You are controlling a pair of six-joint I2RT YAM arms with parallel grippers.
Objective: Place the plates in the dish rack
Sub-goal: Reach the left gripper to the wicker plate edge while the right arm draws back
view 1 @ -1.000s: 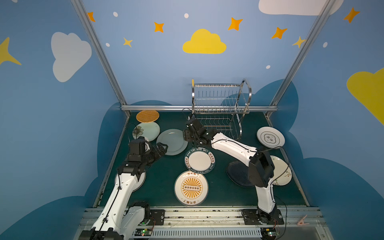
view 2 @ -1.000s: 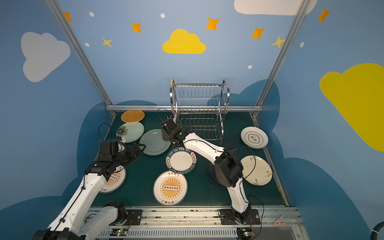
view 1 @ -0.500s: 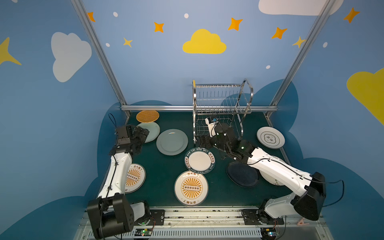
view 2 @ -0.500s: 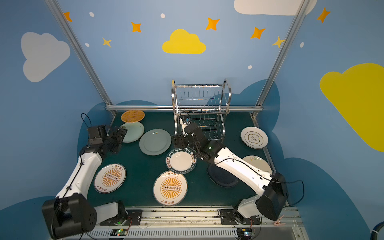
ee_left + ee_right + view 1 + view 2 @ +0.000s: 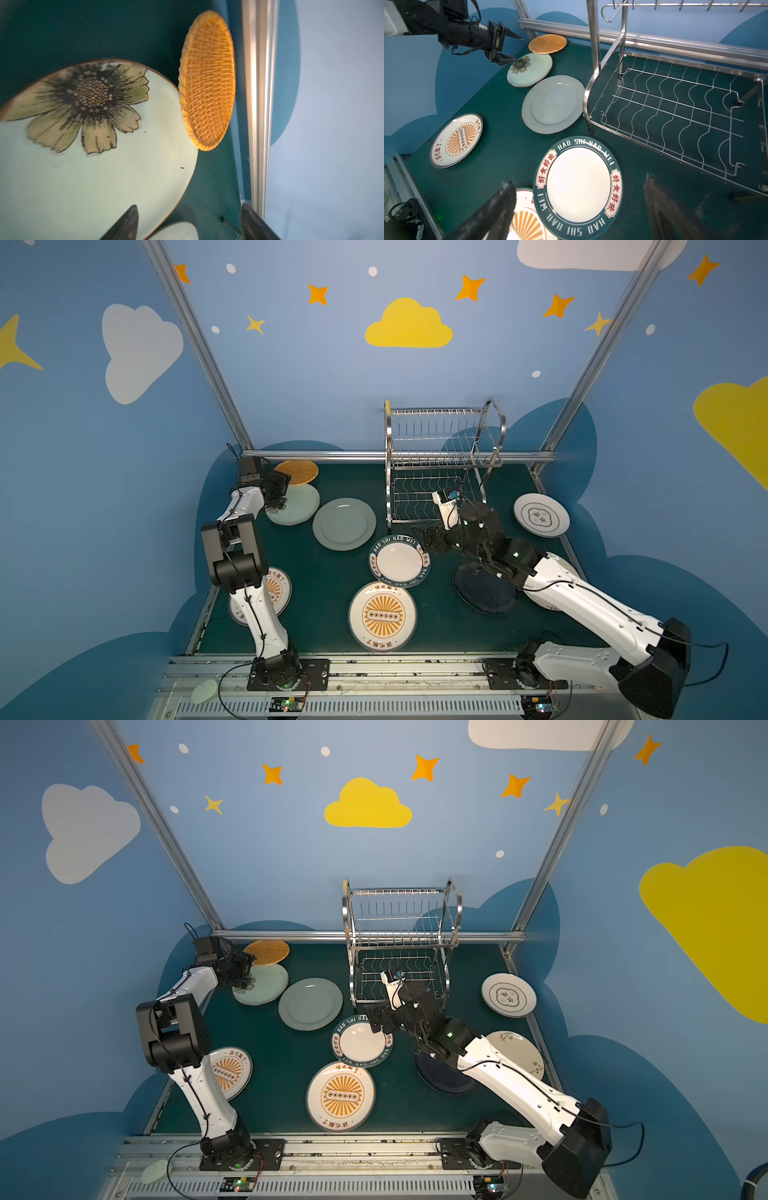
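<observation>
Plates lie flat on the green table: orange woven (image 5: 296, 472), floral pale green (image 5: 299, 508), grey-green (image 5: 344, 524), lettered dark-rimmed (image 5: 399, 562), and two with orange sunbursts (image 5: 382, 616) (image 5: 230, 1069). The black plate (image 5: 484, 593) lies partly under the right arm. The steel dish rack (image 5: 436, 464) stands at the back with nothing in it. My left gripper (image 5: 189, 206) is open at the floral plate's (image 5: 93, 166) rim, one finger (image 5: 124, 224) above the plate, the other beyond its edge. My right gripper (image 5: 579, 179) hangs open over the lettered plate (image 5: 578, 185), in front of the rack's wavy lower shelf (image 5: 675, 116).
Two more white plates lie at the right, one with a dark ring (image 5: 541, 515) and one with a sprig pattern (image 5: 515, 1052), half under the right arm. An aluminium rail (image 5: 257, 104) and the blue wall stand close behind the left gripper.
The left gripper swung back and left from the table's middle to the floral plate. The right gripper drew back from the rack's left front to above the lettered plate.
</observation>
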